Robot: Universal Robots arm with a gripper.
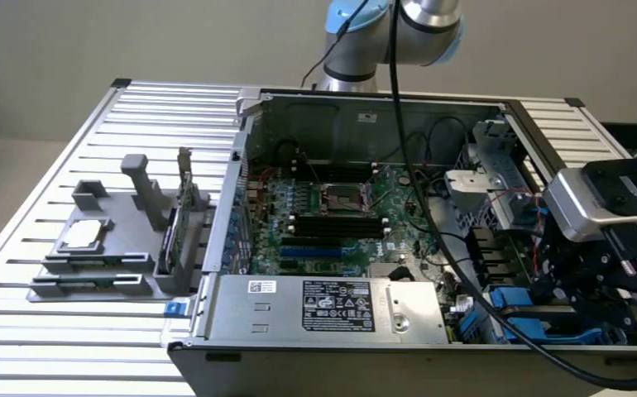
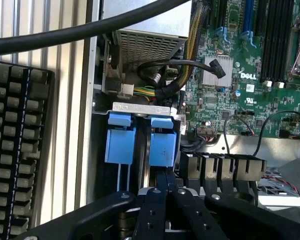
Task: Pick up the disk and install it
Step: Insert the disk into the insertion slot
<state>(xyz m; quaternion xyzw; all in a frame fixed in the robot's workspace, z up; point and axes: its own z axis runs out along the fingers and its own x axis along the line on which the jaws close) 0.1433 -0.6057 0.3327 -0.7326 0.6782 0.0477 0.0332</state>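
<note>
Open computer case (image 1: 374, 120) on a slatted table (image 1: 64, 347), gripper (image 2: 163, 181) low at the drive bay (image 2: 140, 107), claw closed together with nothing between, tips apparently touching the blue-framed disk (image 2: 162, 149) sitting in that bay.

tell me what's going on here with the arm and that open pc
A single robot arm is reaching into the drive bay corner of an open computer case on a slatted metal table. Its gripper is shut, with the fingertips right at the end of what looks like the disk, whose blue carrier sits in the bay beside a second blue carrier. Whether the fingers actually press on it is not clear.
</note>
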